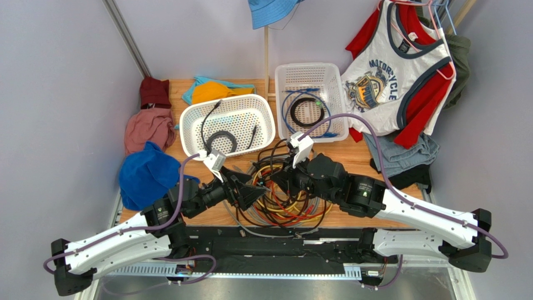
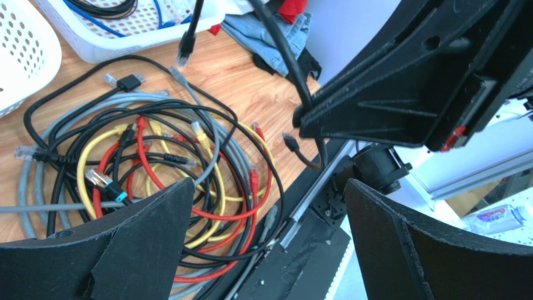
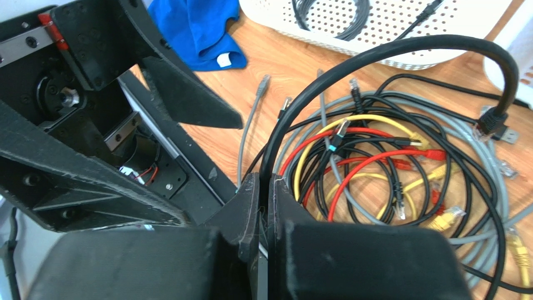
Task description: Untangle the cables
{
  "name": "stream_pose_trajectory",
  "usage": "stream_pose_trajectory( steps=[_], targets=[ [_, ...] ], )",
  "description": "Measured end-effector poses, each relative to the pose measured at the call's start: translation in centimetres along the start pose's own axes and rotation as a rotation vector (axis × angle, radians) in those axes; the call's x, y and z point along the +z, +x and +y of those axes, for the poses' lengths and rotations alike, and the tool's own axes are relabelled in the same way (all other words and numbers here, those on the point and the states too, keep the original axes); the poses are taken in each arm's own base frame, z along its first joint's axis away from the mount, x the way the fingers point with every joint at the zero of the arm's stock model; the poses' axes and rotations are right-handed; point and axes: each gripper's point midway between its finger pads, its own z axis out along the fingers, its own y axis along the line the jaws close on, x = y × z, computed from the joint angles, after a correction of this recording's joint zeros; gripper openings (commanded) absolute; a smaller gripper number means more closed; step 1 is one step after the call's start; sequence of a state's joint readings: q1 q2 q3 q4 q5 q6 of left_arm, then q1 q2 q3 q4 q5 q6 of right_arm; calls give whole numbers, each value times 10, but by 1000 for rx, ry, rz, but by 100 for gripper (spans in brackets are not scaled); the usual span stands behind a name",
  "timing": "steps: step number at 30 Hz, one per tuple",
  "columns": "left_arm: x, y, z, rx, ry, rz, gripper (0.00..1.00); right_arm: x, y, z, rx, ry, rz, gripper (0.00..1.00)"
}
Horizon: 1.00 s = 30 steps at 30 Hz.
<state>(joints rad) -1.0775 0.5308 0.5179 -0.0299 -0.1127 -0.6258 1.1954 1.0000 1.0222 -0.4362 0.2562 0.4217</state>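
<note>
Far left, a blue cloth (image 1: 147,175) sits bunched on the table (image 1: 344,156). Moving in, here's the left claw (image 2: 269,187), spread wide with nothing between its fingers, hovering high at the left edge of the cables (image 1: 291,197). Behind it sits the left basket (image 1: 250,106), with a black coil inside. Now the cables themselves: a tangled heap of black, grey, red and yellow loops on the table near its front edge, right between the two claws. On to the right claw (image 3: 266,187), clenched tight on one thick black cord (image 3: 388,47), which arches up out of the pinch and over to a plug above the heap. Behind it, the right basket (image 1: 306,78) holds blue and black coils. Far right, a printed shirt (image 1: 388,81) hangs on a hanger
</note>
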Motion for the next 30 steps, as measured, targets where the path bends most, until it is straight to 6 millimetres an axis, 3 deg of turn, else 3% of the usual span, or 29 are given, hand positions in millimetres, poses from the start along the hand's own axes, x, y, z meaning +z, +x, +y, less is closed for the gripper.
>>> stream_pose_trajectory(
  steps=[4, 12, 25, 28, 30],
  targets=[
    [2, -1, 1, 9, -7, -6, 99, 3, 11, 2, 8, -22, 17, 0],
    [10, -5, 7, 15, -39, -33, 99, 2, 72, -10, 34, -60, 129, 0],
    [51, 16, 20, -39, -71, 64, 91, -14, 63, 11, 60, -181, 80, 0],
    [55, 15, 17, -50, -56, 63, 80, -14, 64, 12, 58, -188, 82, 0],
    [58, 16, 16, -54, -48, 68, 65, -15, 66, 12, 57, -190, 85, 0]
  ],
)
